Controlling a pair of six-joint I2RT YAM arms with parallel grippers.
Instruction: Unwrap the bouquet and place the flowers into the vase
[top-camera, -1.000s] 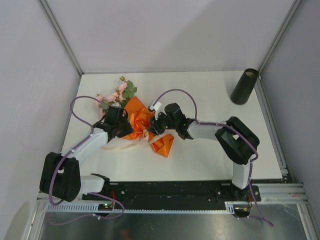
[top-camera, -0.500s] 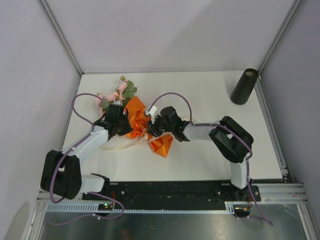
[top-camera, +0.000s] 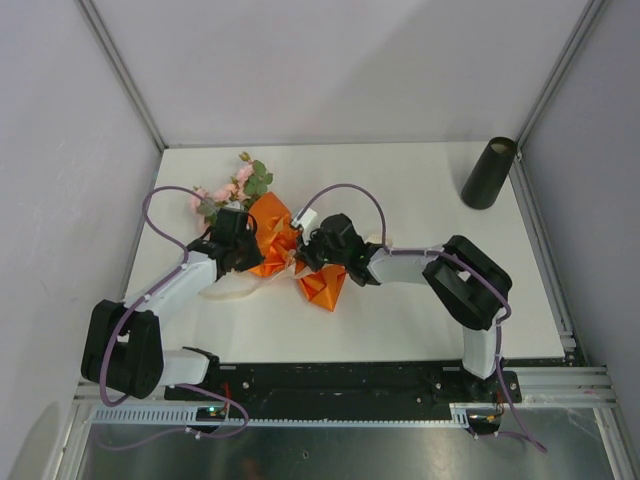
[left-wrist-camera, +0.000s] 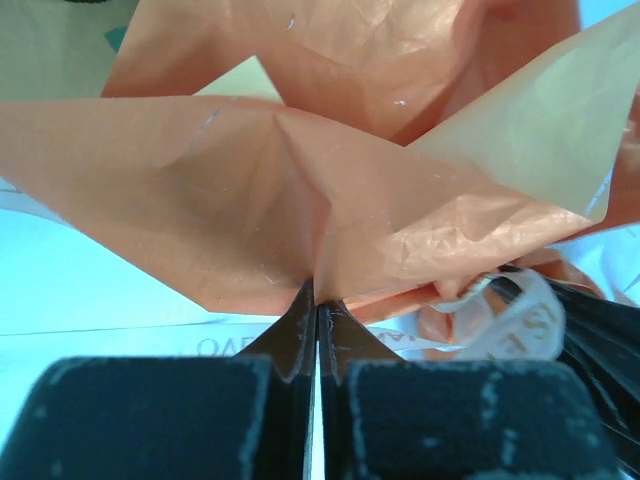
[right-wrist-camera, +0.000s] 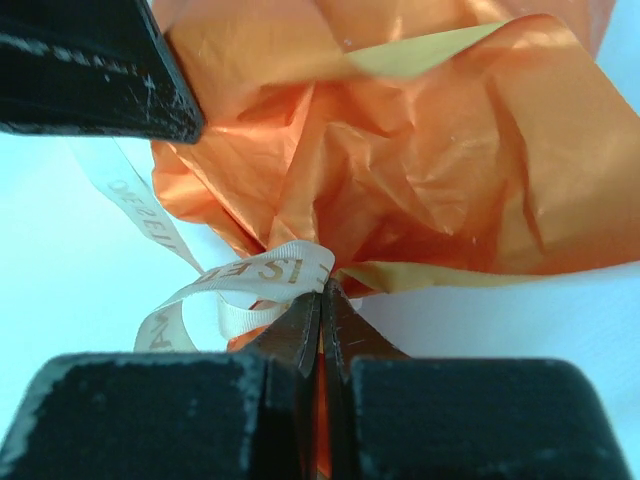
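The bouquet lies at the table's left centre, its pink flowers (top-camera: 232, 187) and green leaves pointing to the far left. Crumpled orange paper (top-camera: 273, 228) still wraps the stems, and a cream ribbon (right-wrist-camera: 250, 285) is tied around its waist. My left gripper (top-camera: 260, 256) is shut on a fold of the orange paper (left-wrist-camera: 250, 190), seen at the jaw tips (left-wrist-camera: 318, 295). My right gripper (top-camera: 304, 262) meets it from the right. It is shut on the ribbon loop (right-wrist-camera: 322, 292), with orange showing between its jaws. The black vase (top-camera: 488, 172) stands upright at the far right corner.
A loose ribbon tail (top-camera: 240, 290) trails on the table to the left of the paper's lower point (top-camera: 325, 287). The left gripper's finger (right-wrist-camera: 95, 75) crosses the top left of the right wrist view. Grey walls enclose the table.
Both grippers have shut, the left one first and then the right. The right arm has edged a little left towards the bouquet.
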